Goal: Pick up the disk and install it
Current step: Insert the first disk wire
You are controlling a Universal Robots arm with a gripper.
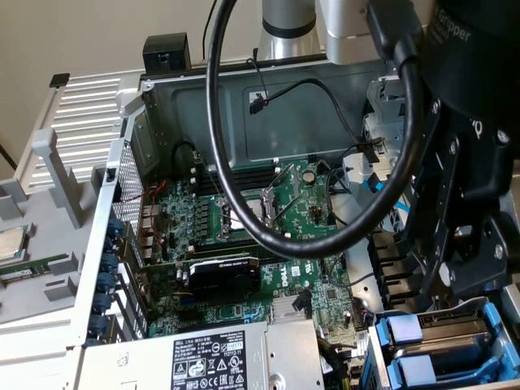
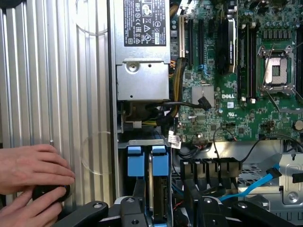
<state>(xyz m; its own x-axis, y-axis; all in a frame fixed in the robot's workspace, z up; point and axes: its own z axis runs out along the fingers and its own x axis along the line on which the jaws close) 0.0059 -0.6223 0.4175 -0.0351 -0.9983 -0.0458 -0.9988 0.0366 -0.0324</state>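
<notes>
We see gripper (image 1: pixel 475 268) over drive bay (image 1: pixel 490 341). In exterior view, bay lies at 6 o'clock from it, near. Disk (image 2: pixel 158 189) stands on edge in bay, blue carrier tab toward motherboard (image 2: pixel 236 104), long axis running from tab back under gripper. Jaw state: we cannot tell. Person's hands (image 2: pixel 28 175) on ribbed panel (image 2: pixel 57 71), close together.

A thick cable (image 1: pixel 211 122) loops over the motherboard (image 1: pixel 313 213); a person's hands (image 2: pixel 33 165) rest on the ribbed panel (image 2: pixel 57 71) beside the narrow drive bay (image 2: pixel 147 141).
</notes>
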